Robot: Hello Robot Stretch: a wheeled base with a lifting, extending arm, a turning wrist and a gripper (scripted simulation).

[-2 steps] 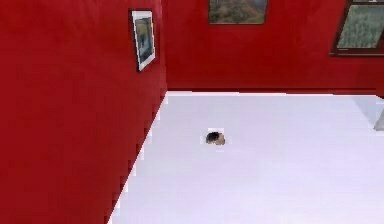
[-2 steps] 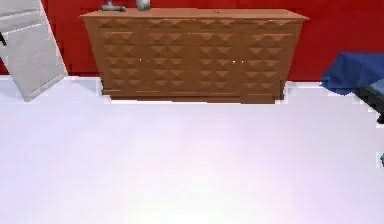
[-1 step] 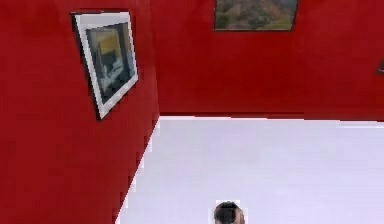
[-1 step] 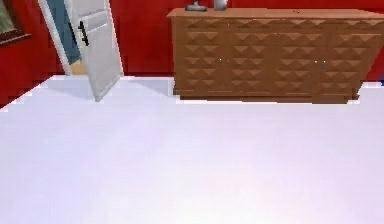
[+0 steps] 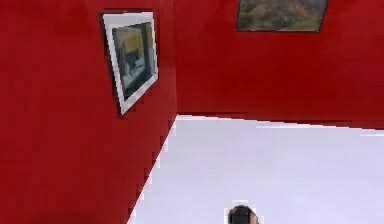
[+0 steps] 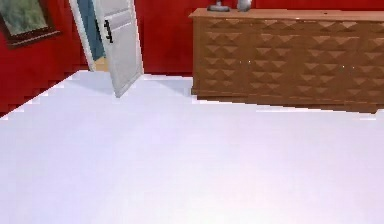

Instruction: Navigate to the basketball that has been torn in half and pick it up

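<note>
**Torn basketball's place not to be told; a red room with a white floor**

Where the basketball torn in half is lying cannot be told from these views, and the state of the gripper cannot be told either.

In the forward view, a small dark rounded shape (image 5: 240, 214) is sitting at the bottom edge, right of the middle, against the floor. What it is cannot be told. Beyond it the smooth white floor (image 5: 280, 170) is running up to a corner where two walls are meeting. The deep red wall (image 5: 60, 140) on that view's left is carrying a white-framed picture (image 5: 131, 58) with a dark blue-green middle. High on the far wall, at the top edge, a dark-framed landscape picture (image 5: 282, 14) is hanging, cut off by the view's upper border.

In the arm side view, the white floor (image 6: 180, 150) is stretching out wide and even toward another red wall. A brown wooden sideboard (image 6: 290, 55) with diamond-patterned fronts is standing on it against that wall, taking up the view's upper right. On its top a grey vase (image 6: 246, 5) and, just left of it, a grey rounded object (image 6: 218, 6) are standing, both cut off by the top edge. Well to the left, with red wall between, a white panelled door (image 6: 118, 45) with a dark handle (image 6: 108, 30) is standing swung open from its doorway. Farther left, a dark-framed picture (image 6: 25, 20) is hanging on the red side wall.
</note>
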